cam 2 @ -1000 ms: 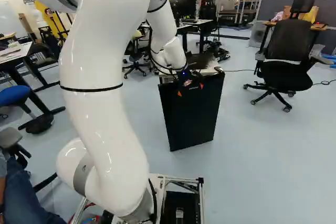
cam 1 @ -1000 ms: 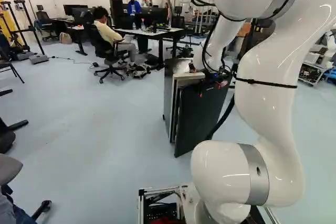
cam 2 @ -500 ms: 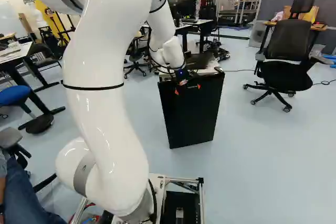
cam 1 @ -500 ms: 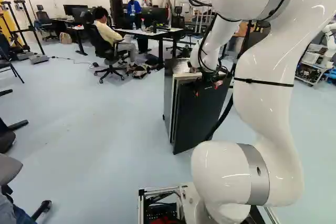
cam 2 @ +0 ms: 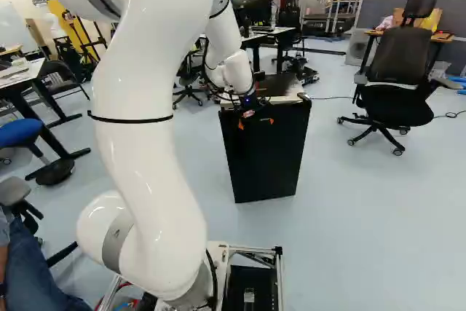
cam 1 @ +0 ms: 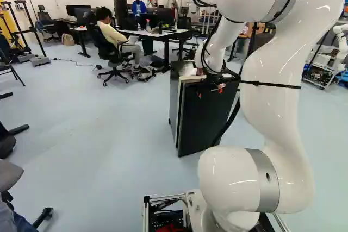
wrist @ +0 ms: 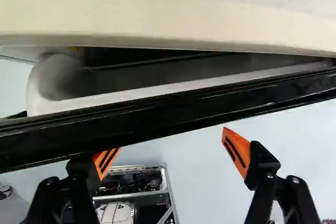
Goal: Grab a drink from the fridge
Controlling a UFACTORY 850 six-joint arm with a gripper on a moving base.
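The fridge stands ahead of the arm with its black door slightly ajar. My gripper is at the door's top, on its outer side. In the wrist view, a narrow gap separates the cream fridge body from the black door edge, showing part of the pale door lining. Both orange-padded fingers of the gripper are spread wide on the outer side of that edge, with nothing gripped. One fingertip is close against the door; contact cannot be told. No drink can be seen.
Beyond the fridge are desks and a seated person on an office chair. Another black chair stands to the fridge's right in the right base view. Another robot is at the far right of the left base view.
The door has swung closer to the fridge body, narrowing the gap. My gripper has moved with it, shifting slightly left in both base views, fingers still open. The base has not moved.
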